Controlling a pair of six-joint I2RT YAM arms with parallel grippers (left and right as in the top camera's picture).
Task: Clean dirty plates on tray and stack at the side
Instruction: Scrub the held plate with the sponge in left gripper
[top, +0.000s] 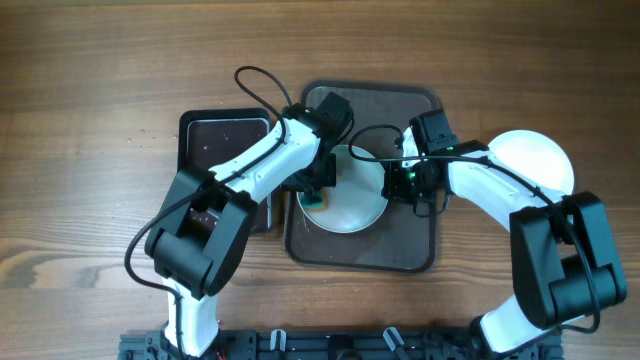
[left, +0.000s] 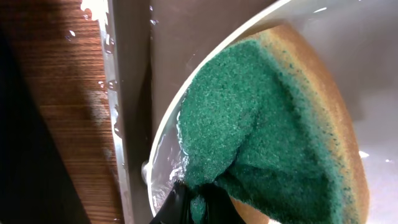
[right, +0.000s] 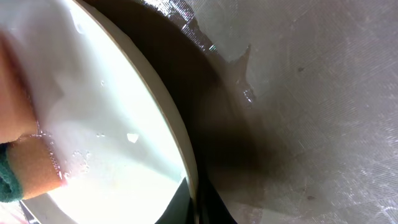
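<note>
1 plate (top: 360, 200), rim clamped between right fingers (right: 219, 210); left fingers (left: 171, 208) pinch sponge (left: 261, 124)

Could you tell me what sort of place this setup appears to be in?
Most likely a robot test bench rather than a kitchen: the plate sits in a brown tray on a plain wooden table, and the left gripper holds a green sponge against it.

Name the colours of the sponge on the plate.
The sponge has a green scrub face on a tan-orange body; the left wrist view shows it best.
</note>
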